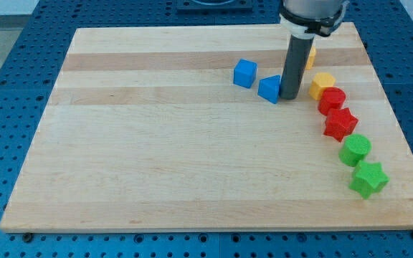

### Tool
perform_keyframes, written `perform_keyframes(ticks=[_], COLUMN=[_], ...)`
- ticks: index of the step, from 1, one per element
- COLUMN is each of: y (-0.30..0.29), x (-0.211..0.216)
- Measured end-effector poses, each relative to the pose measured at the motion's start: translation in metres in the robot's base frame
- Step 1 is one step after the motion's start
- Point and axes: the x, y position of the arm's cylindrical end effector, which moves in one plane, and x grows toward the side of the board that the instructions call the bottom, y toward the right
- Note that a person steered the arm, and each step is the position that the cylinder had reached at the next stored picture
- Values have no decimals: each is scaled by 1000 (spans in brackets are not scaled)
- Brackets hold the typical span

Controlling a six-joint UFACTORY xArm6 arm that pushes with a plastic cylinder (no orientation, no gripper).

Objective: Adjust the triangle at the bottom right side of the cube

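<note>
A blue cube (244, 73) sits on the wooden board (156, 143) at the upper middle. A blue triangle (269, 89) lies just to its lower right, with a small gap between them. My tip (290, 97) stands right beside the triangle's right side, touching or nearly touching it. The rod rises from there to the view's top.
A curved row runs down the right side: a yellow block (322, 84), a red round block (332, 99), a red star (340, 123), a green round block (355, 150) and a green star (368, 178). Another yellow block (310, 58) is partly hidden behind the rod.
</note>
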Motion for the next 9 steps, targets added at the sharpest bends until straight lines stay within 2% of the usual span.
perform_keyframes(ticks=[3, 4, 5, 7, 9], y=[-16, -19, -36, -46, -46], x=[5, 38, 48, 42, 18])
